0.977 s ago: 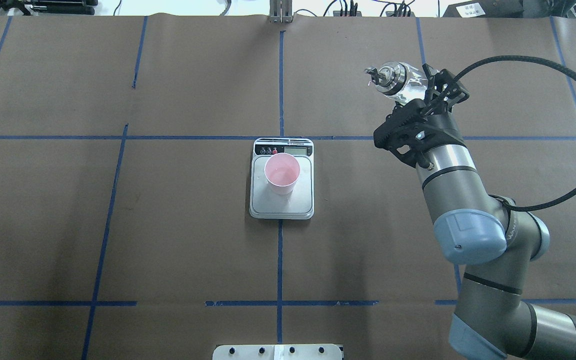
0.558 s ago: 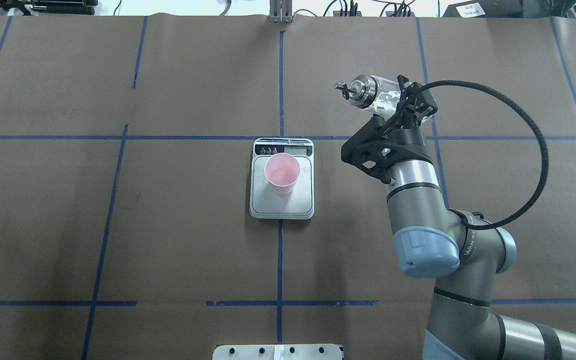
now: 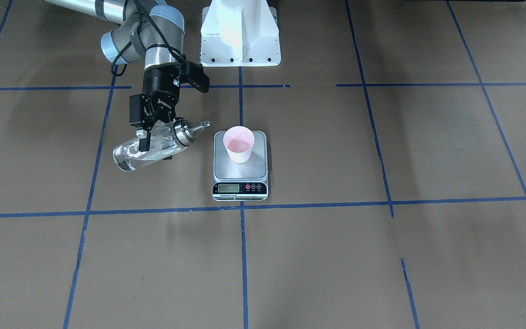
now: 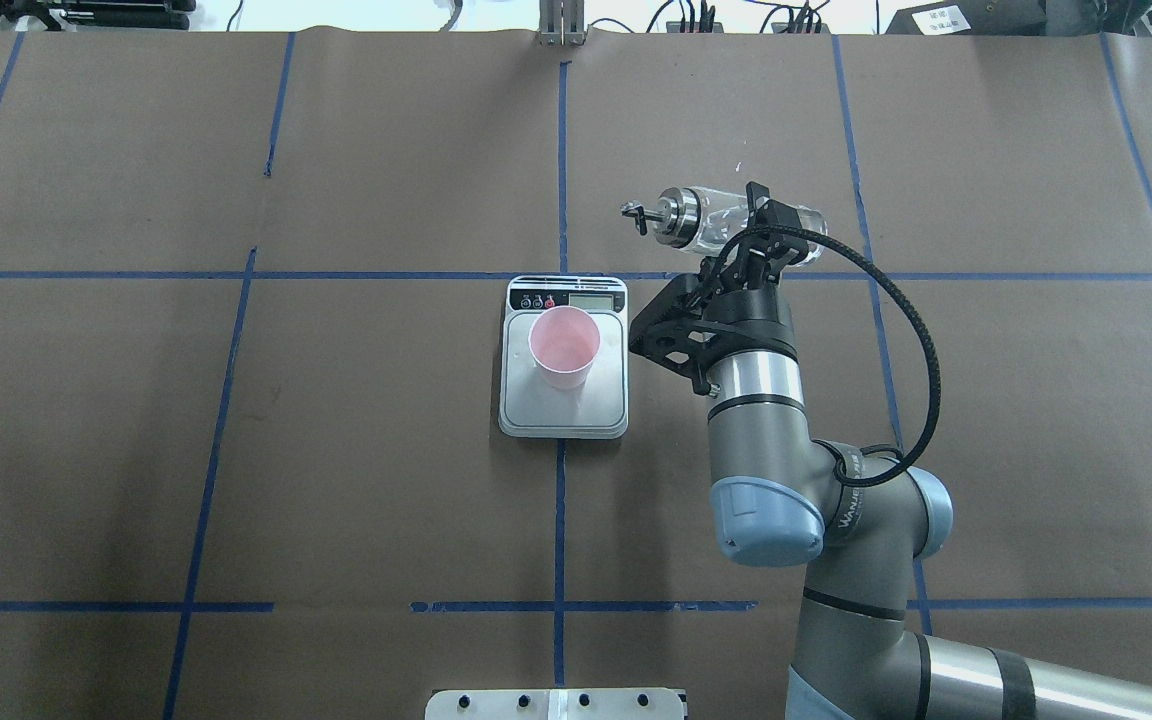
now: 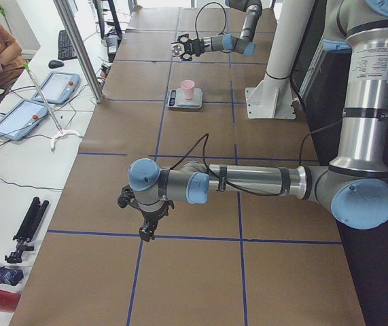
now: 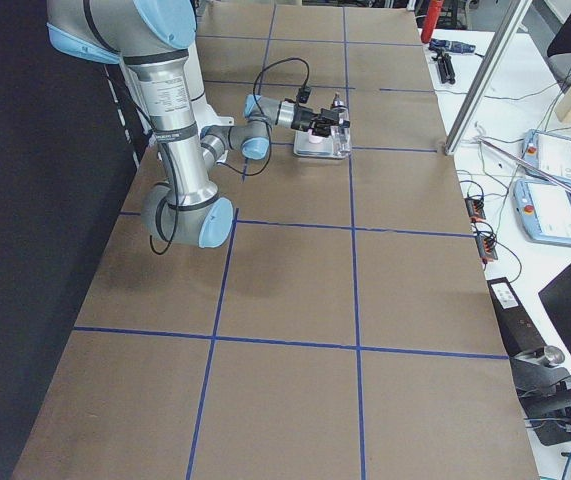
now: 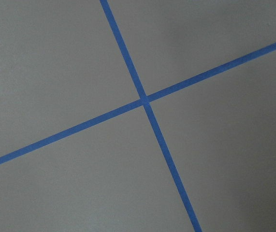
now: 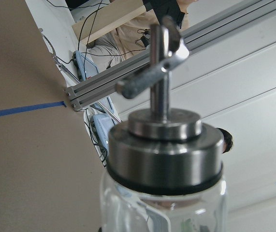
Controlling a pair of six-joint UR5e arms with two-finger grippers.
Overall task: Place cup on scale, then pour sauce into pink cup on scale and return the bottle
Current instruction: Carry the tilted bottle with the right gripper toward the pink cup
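The bottle (image 4: 711, 214) is gripped nearly horizontal by the right pincer (image 4: 762, 215), right of upper centre. The cup (image 4: 564, 345) is seated on the scale (image 4: 598, 405) at centre; the left pincer (image 5: 146, 233) is open.

cup (image 4: 564, 348) on scale (image 4: 598, 406), bottle (image 4: 716, 215) rightward (aloft)

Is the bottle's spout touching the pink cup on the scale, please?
Apart. The front-facing view shows bare table between the spout of the bottle and the cup; the overhead view agrees.

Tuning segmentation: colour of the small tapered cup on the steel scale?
Pale pink tapered cup; best in exterior front-facing view.
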